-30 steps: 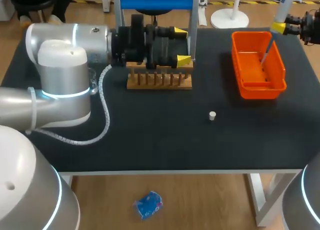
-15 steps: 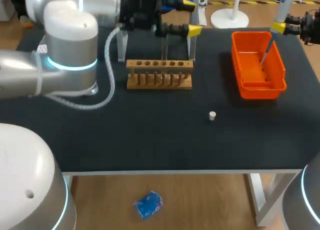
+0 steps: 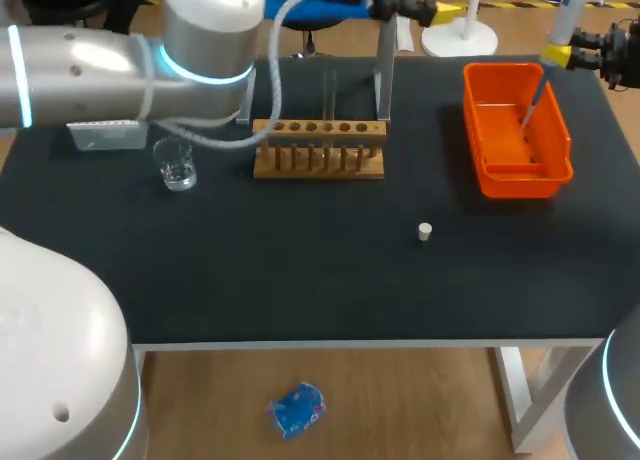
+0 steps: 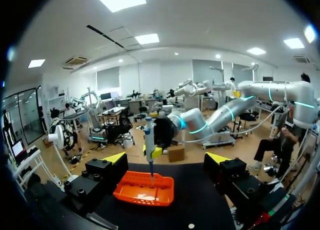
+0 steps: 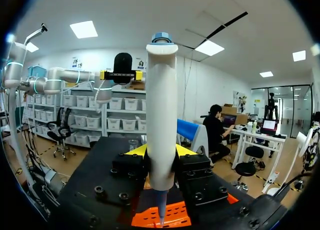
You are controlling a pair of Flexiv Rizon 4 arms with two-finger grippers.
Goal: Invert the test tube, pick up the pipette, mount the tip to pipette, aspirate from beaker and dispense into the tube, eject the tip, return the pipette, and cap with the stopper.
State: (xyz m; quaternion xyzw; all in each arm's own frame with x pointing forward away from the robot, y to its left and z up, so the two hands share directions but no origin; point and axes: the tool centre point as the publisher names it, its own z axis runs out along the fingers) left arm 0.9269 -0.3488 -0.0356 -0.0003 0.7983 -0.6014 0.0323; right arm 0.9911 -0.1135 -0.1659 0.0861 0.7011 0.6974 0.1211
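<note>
My left arm (image 3: 120, 50) hangs high over the table's far edge, its gripper (image 4: 167, 158) spread wide on nothing. Over the orange bin (image 3: 515, 187) at the far right corner, the right gripper (image 5: 161, 150) pinches the pipette (image 5: 162, 115) upright by its barrel. It looks light, stiff and smooth, so a mid-barrel hold suits it. The stopper (image 3: 425, 231) — tiny, probably apt to roll — lies alone near the table's middle and wants a pinch across its sides.

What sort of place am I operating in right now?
Probably a mock chemistry bench: a wooden test tube rack, a glass beaker and a pipette held over an orange bin on a black table.
</note>
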